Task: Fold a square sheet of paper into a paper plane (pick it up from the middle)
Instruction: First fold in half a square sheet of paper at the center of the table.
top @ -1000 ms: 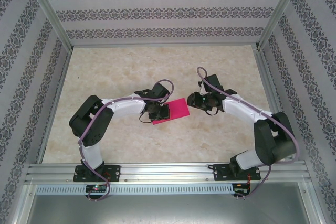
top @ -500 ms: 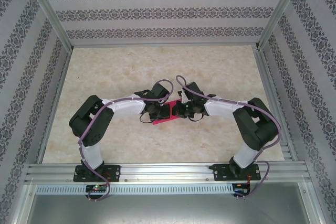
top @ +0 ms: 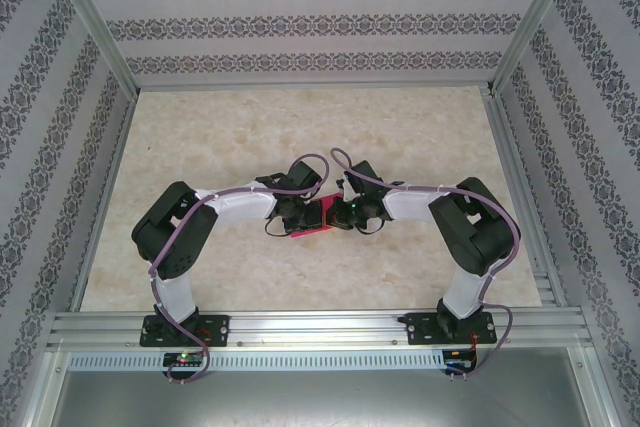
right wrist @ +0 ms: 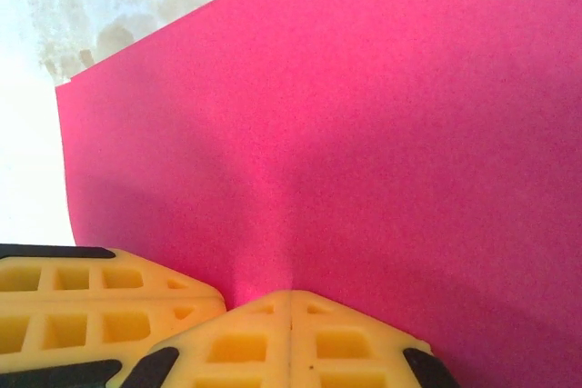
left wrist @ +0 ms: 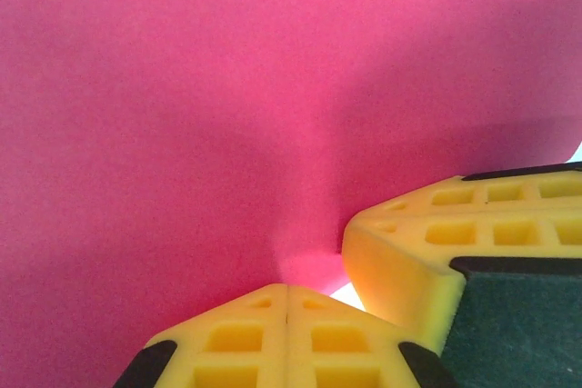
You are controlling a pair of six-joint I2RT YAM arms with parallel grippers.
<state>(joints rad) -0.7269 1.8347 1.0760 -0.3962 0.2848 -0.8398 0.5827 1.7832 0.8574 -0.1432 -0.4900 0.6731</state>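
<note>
While the square sheet of paper point(top: 320, 215) is pinched over the counter's point(top: 300, 127) middle by the fully closed left end effector point(left wrist: 327, 283) and right end effector point(right wrist: 232, 295), a tear or stray crease could be caused if it is pulled unevenly.

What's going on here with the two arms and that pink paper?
Two robot arms are working on a thin magenta-pink square sheet of paper in the middle of the beige marbled table. The left gripper and the right gripper each have their yellow fingers pinched shut on the sheet, close beside each other. The paper puckers toward each pinch. No folded nose or wings are visible yet.
</note>
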